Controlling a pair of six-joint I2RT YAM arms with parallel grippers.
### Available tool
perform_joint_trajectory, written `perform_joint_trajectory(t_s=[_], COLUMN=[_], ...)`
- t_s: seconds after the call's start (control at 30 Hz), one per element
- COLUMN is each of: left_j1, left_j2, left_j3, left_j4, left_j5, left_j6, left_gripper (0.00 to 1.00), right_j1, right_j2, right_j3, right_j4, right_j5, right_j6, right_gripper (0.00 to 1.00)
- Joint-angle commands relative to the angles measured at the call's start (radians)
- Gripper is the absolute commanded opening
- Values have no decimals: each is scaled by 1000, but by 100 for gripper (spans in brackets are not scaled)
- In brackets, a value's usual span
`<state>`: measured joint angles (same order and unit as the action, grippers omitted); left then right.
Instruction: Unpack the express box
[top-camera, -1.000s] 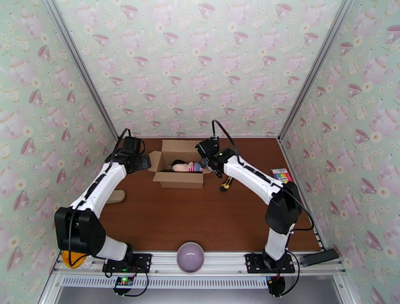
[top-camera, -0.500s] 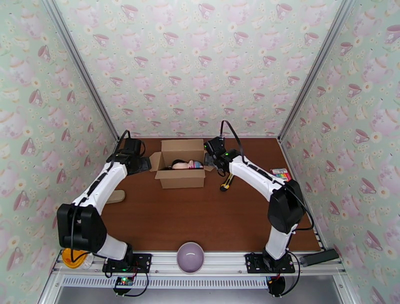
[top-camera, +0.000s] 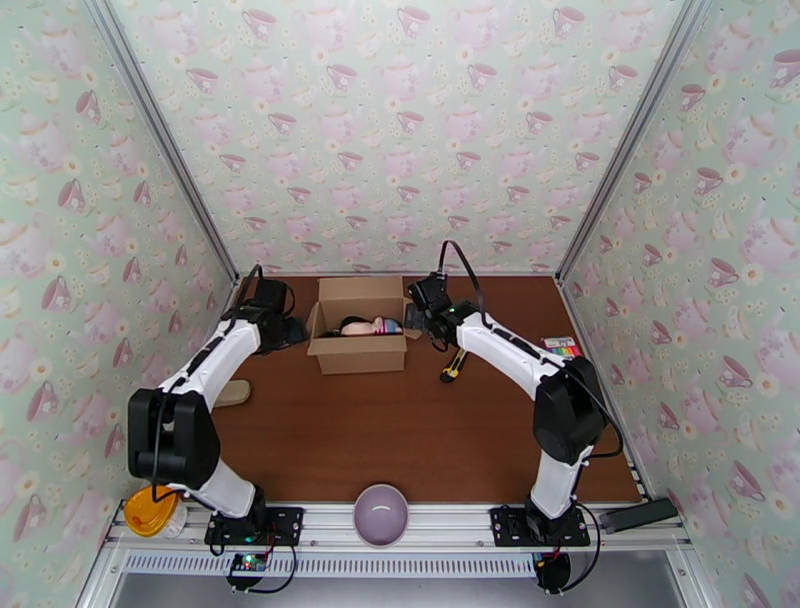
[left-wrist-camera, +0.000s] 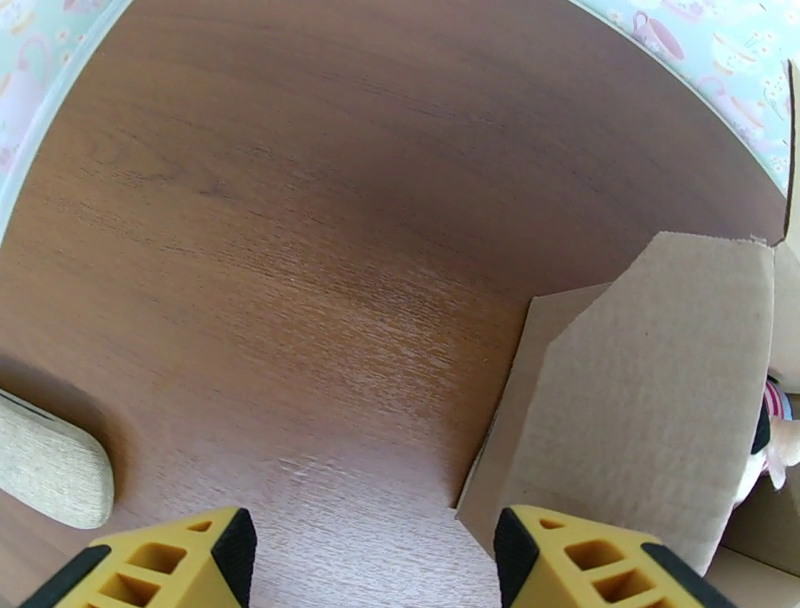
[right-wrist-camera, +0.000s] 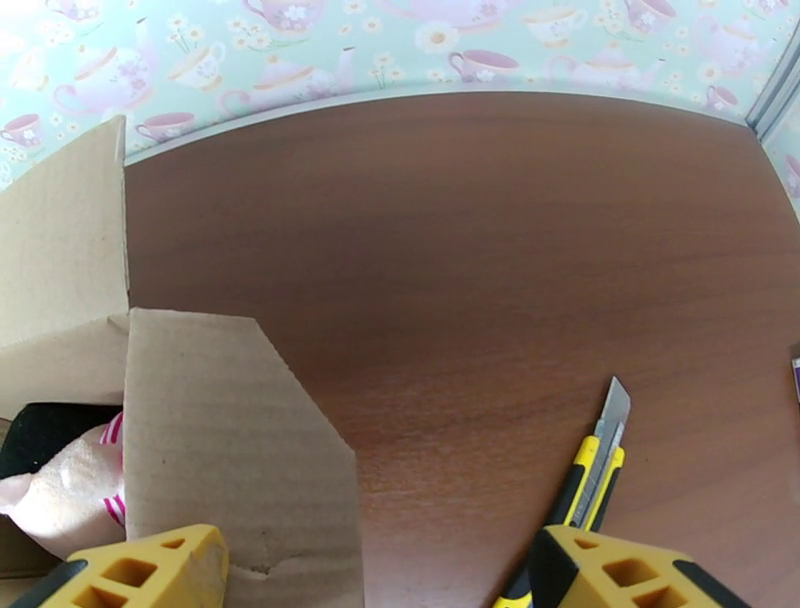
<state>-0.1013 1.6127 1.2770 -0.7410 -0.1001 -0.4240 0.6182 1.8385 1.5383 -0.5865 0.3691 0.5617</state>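
At the near edge of the bench (top-camera: 420, 440), well back from both grippers toward the arm bases, a lilac bowl (top-camera: 381, 513) is seen. An orange-yellow object (top-camera: 150, 510) beside the left base is partly covered by the arm and cannot be identified. Out to the left of the left gripper (top-camera: 292, 330) and nearer than it, a flat tan piece (top-camera: 232, 392) lies on the bench; in the left wrist view it is cut off by the frame edge. The left gripper is held spread, with bare bench between its yellow fingers (left-wrist-camera: 170, 560). The left side flap (left-wrist-camera: 640, 400) stands just beside its right finger, though contact cannot be judged. The express box (top-camera: 360, 357) is found between the two grippers, its top open. The right gripper (top-camera: 418, 315) is likewise spread, and the right side flap (right-wrist-camera: 230, 450) reaches partly into its gap from the left-finger side; whether it is touched cannot be told. Just right of this gripper a yellow-and-black utility knife (right-wrist-camera: 595, 480) lies with its blade out, its handle partly hidden behind the right finger. Inside the box a soft pink item (right-wrist-camera: 70, 480) and something black (right-wrist-camera: 40, 435) are glimpsed, mostly masked by the flaps. Well to the right of the right gripper, a coloured packet (top-camera: 563, 350) is too small to read. Beyond both grippers, the far flap (top-camera: 362, 295) is raised.
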Motion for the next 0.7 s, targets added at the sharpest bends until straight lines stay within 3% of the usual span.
perform_joint_trajectory(t_s=[0.0, 0.67], left_j1=[-25, -46], left_j2=[41, 179], left_j3=[16, 175], left_j4=[29, 60], left_j5=[48, 1], left_j6=[-28, -53], left_gripper=[69, 69], right_j1=[7, -1], right_j2=[40, 74], right_j3=[-39, -63], right_j4=[28, 189], right_j5=[-78, -137], right_j6=[-6, 20], right_gripper=[84, 84])
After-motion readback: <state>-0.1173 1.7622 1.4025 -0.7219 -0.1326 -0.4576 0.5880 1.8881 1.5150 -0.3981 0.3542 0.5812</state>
